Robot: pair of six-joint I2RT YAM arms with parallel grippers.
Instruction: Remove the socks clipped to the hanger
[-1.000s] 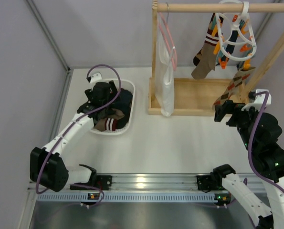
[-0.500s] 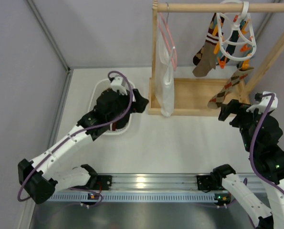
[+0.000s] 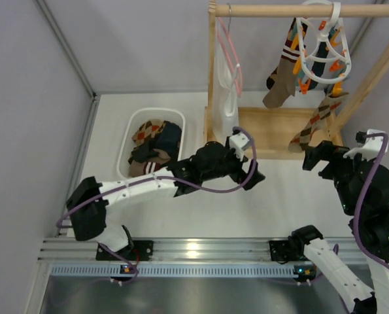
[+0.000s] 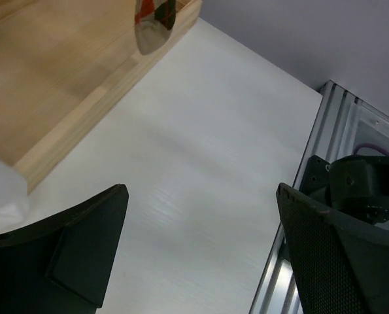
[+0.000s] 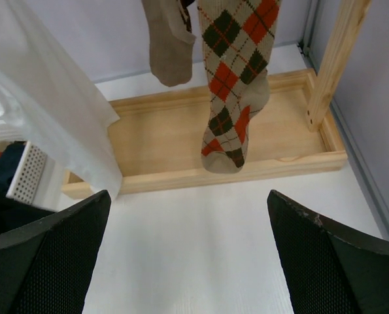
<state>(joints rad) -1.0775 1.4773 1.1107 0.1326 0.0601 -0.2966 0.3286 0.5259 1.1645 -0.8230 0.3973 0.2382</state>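
Argyle sock (image 5: 236,85) | hangs long-axis vertical from hanger (image 3: 321,49) | 12 o'clock of right tool (image 5: 186,196), nearer | left tool (image 3: 250,176) farther | both released, empty

Left end effector (image 3: 252,179) has left the basket (image 3: 125,140) and swung right across the counter (image 3: 246,216); it now hangs spread wide and empty just in front of the rack base (image 3: 272,154). The socks (image 3: 156,140) in the basket are now uncovered. Right end effector (image 3: 314,157) crept slightly right, and the argyle sock (image 3: 313,124) swayed a little.
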